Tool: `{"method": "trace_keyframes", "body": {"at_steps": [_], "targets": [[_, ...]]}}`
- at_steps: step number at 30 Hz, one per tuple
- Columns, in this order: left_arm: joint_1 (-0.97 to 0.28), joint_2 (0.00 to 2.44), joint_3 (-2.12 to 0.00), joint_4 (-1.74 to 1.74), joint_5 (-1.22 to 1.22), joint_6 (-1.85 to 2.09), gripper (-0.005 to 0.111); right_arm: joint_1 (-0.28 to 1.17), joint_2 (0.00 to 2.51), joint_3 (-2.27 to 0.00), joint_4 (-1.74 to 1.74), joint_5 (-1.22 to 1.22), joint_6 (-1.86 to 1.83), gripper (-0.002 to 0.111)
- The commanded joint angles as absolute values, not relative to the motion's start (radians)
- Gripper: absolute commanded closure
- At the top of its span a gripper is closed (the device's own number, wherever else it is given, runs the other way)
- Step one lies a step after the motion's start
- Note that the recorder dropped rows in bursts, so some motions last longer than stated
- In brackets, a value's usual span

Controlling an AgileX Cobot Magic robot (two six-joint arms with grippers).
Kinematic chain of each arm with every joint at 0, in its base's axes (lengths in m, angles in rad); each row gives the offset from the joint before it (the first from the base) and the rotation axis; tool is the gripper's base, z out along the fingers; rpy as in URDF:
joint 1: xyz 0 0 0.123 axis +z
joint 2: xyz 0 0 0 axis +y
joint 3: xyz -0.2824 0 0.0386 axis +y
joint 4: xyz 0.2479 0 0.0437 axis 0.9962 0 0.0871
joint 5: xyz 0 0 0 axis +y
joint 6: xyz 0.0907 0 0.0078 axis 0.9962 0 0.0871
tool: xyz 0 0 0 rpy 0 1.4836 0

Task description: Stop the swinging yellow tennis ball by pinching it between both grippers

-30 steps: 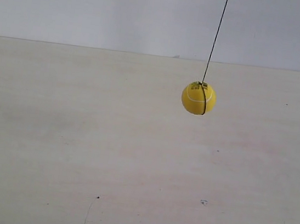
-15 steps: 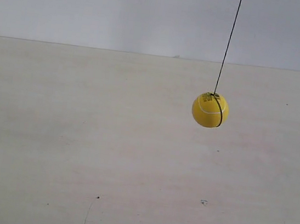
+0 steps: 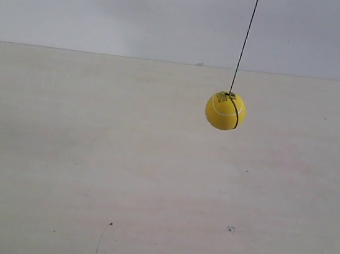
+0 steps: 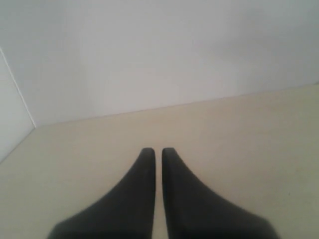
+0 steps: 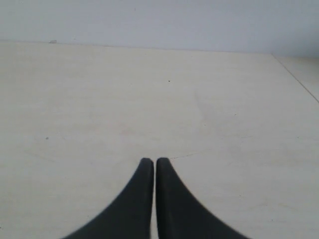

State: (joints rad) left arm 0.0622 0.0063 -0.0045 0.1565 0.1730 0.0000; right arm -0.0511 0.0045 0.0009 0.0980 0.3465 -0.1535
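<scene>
The yellow tennis ball (image 3: 225,110) hangs on a thin dark string (image 3: 245,40) above the pale table, right of centre in the exterior view, with black lettering on its top. Neither arm shows in that view. In the left wrist view my left gripper (image 4: 158,151) is shut, its two black tapered jaws nearly touching, nothing between them. My right gripper (image 5: 151,161) in the right wrist view is likewise shut and empty. The ball appears in neither wrist view.
A pale wooden table (image 3: 89,166) fills the lower part of the exterior view, with a plain white wall (image 3: 110,6) behind it. A few small dark specks (image 3: 230,229) mark the tabletop. A table edge (image 5: 296,79) shows in the right wrist view.
The ball swung right and slightly down half a second ago, and has swung back left to about where it hung one second ago.
</scene>
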Motion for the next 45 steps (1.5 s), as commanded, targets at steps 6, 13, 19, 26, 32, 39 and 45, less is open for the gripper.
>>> {"method": "trace_keyframes", "body": {"at_steps": [6, 13, 19, 26, 32, 39, 45], "targets": [[0.098, 0.000, 0.000, 0.134, 0.313, -0.009, 0.102, -0.049, 0.000, 0.000, 0.097, 0.341, -0.155, 0.108], [0.098, 0.000, 0.000, 0.153, 0.313, -0.014, 0.102, -0.049, 0.000, 0.000, 0.097, 0.341, -0.155, 0.108], [0.098, 0.000, 0.000, 0.153, 0.313, -0.014, 0.102, -0.049, 0.000, 0.000, 0.097, 0.341, -0.155, 0.108], [0.098, 0.000, 0.000, 0.153, 0.313, -0.014, 0.102, -0.049, 0.000, 0.000, 0.097, 0.341, -0.155, 0.108], [0.098, 0.000, 0.000, 0.153, 0.313, -0.014, 0.102, -0.049, 0.000, 0.000, 0.097, 0.341, -0.155, 0.108], [0.098, 0.000, 0.000, 0.152, 0.311, -0.014, 0.102, -0.049, 0.000, 0.000, 0.097, 0.341, -0.155, 0.108], [0.098, 0.000, 0.000, 0.152, 0.311, -0.014, 0.102, -0.049, 0.000, 0.000, 0.097, 0.337, -0.155, 0.108]]}}
